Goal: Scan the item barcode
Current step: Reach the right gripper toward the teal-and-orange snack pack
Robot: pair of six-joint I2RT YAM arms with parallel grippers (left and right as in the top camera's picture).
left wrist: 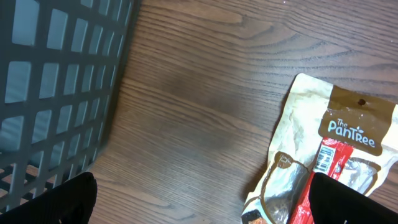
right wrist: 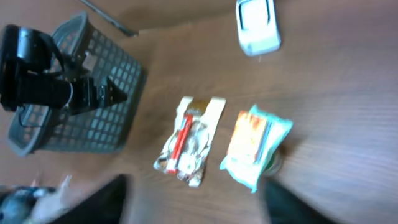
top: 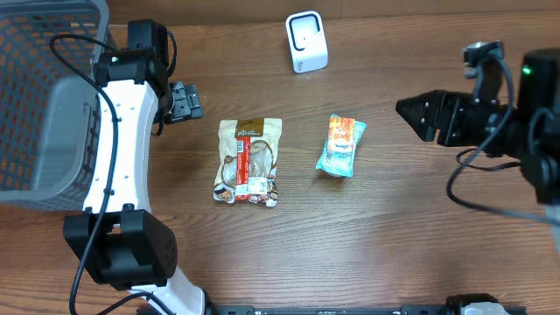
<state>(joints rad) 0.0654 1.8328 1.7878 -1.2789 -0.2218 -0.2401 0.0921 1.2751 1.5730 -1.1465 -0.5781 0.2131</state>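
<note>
Take the brown snack pouch (top: pixel 249 161) as your reference. It lies flat on the worktop (top: pixel 367 236), printed face up, with its brown header band toward the far edge. In the left wrist view you can read "The PanTree" on that band. A red label (left wrist: pixel 329 155) below it carries a small white patch of dark bars.

The teal packet (top: pixel 341 145) lies flat to the right of the pouch, near it but not touching, orange panel up. The white scanner (top: pixel 306 41) stands beyond the pouch, farther from the robot and slightly to the right, well apart from both items.

The grey lattice basket (top: pixel 26 52) sits to the left of the pouch, apart from it. Its open top shows a solid floor and grid walls. The left arm runs along its pouch-side edge and hides part of it.

The left pincer (top: pixel 185 101) hangs just off the pouch's far left corner, between pouch and basket. Its fingers (left wrist: pixel 68 202) stand wide apart with nothing between them.

The right pincer (top: pixel 404 110) is to the right of the pouch, past the teal packet, and points toward both. The right wrist view is blurred, yet the fingers (right wrist: pixel 112 202) show apart, with nothing gripped.
</note>
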